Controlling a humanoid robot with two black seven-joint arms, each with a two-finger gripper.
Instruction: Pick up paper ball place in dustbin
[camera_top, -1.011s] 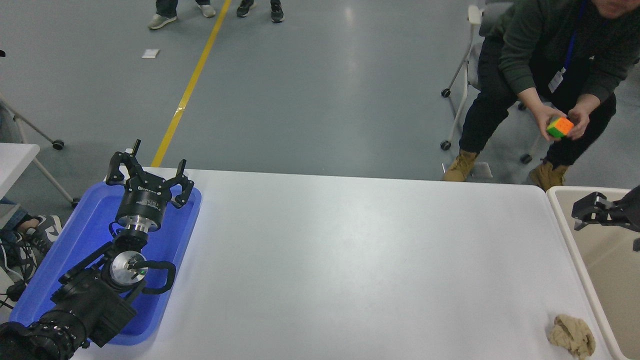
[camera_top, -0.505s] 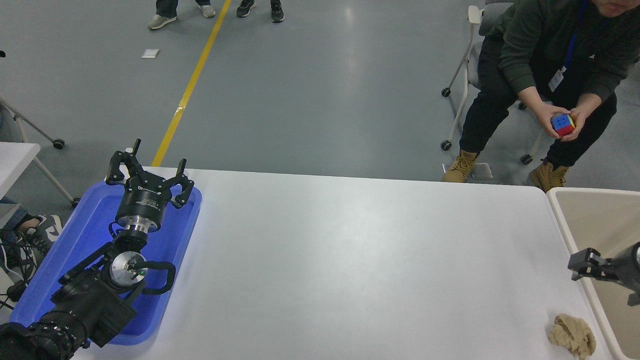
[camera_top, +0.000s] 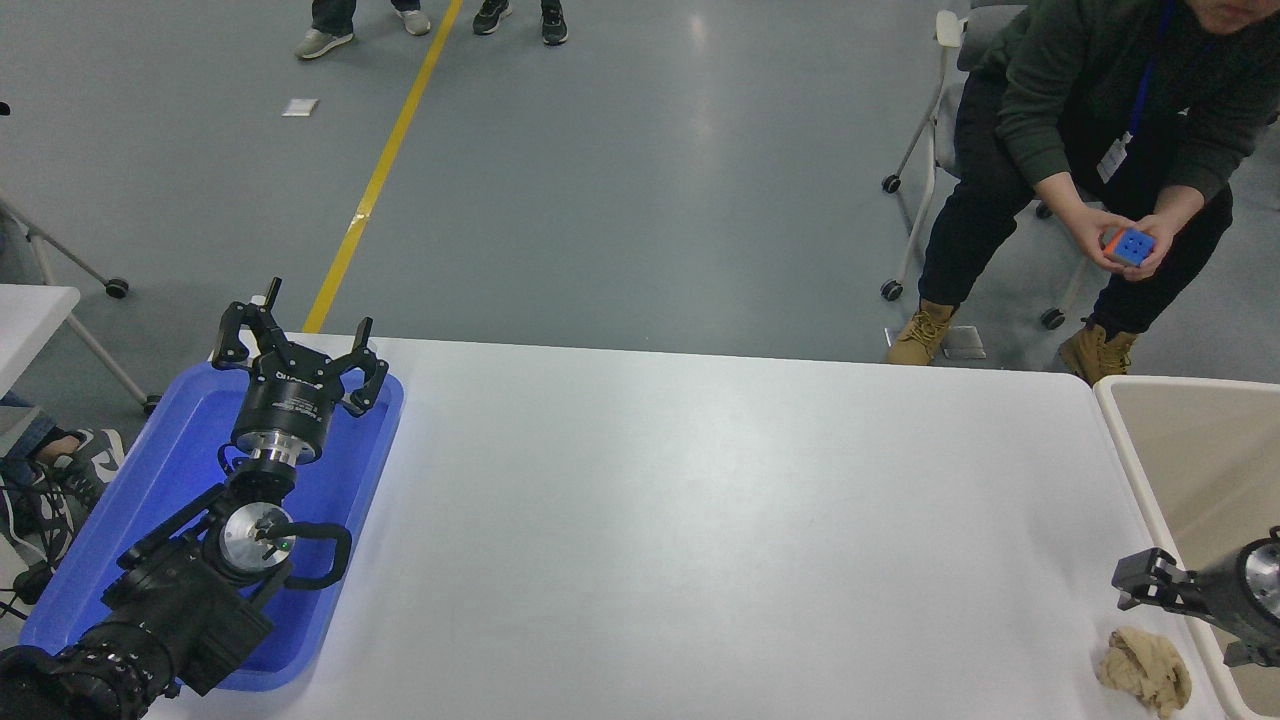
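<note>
The paper ball (camera_top: 1145, 670), a crumpled tan wad, lies on the white table (camera_top: 700, 520) at its front right corner, next to the rim of the beige dustbin (camera_top: 1122, 425). The dustbin stands at the right edge of the head view, partly cut off. My right gripper (camera_top: 1188, 618) comes in from the right edge over the bin's rim, just above and to the right of the ball. It is open and nothing is between its fingers. My left gripper (camera_top: 300, 335) is parked open over the blue tray at the left.
A shallow blue tray (camera_top: 120, 540) lies under my left arm at the table's left end. A seated person (camera_top: 1090, 130) at the far right, beyond the table, holds a coloured cube (camera_top: 1128, 246) in both hands. Another table's corner (camera_top: 30, 310) shows at the left edge.
My right gripper has come down along the bin's rim, from beside the far part of the bin to just above the paper ball. The person has turned the cube.
</note>
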